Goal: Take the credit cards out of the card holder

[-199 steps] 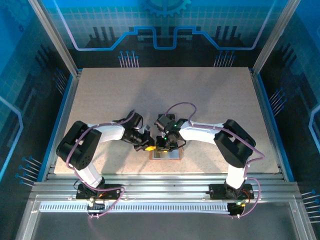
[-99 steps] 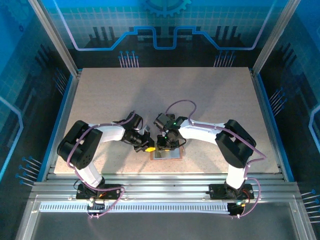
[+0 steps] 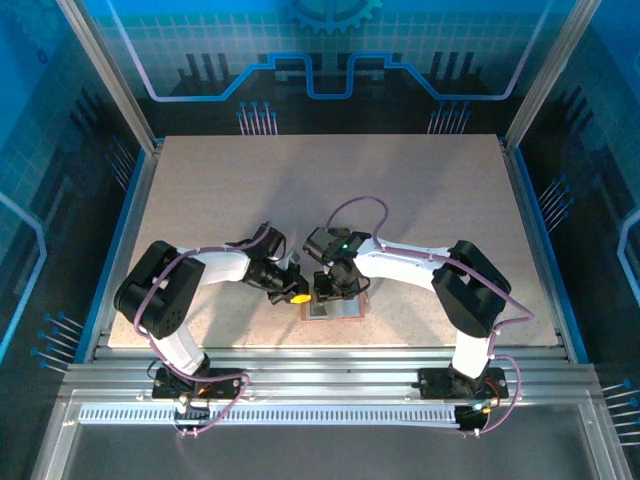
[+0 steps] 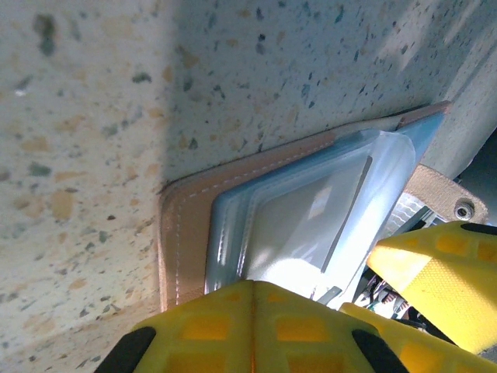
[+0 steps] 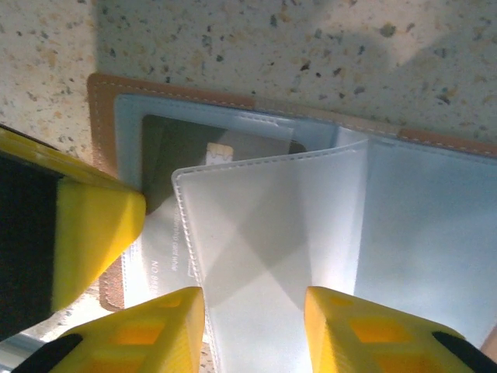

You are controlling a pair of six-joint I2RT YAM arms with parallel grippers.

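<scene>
Two white-and-black robot arms, the left arm (image 3: 215,268) and the right arm (image 3: 405,262), are met over the near middle of a speckled beige stone-look tabletop (image 3: 430,190). Laid open and flat there is the card holder (image 3: 338,312), a small tan-brown leather-like folding wallet with pale blue-grey clear-plastic inner panels. Left gripper (image 4: 252,299), yellow ribbed finger pads: both pads are seen pressed together with no gap and nothing visible between them, the tips set on the inner panels at the holder's edge on the left arm's side. Right gripper (image 5: 255,303), likewise yellow-padded: the jaws are parted by a moderate gap. A translucent sleeve leaf (image 5: 264,225) of the holder stands up in a fold just ahead of that gap; whether it is touched cannot be told. One credit card (image 5: 202,140), a thin flat rectangle appearing dark through the plastic with a small pale mark, is lodged inside the pocket beneath that leaf, at the holder's end nearest the left gripper. A tan snap tab (image 4: 450,198) with a metal stud is seen at the holder's far end.
</scene>
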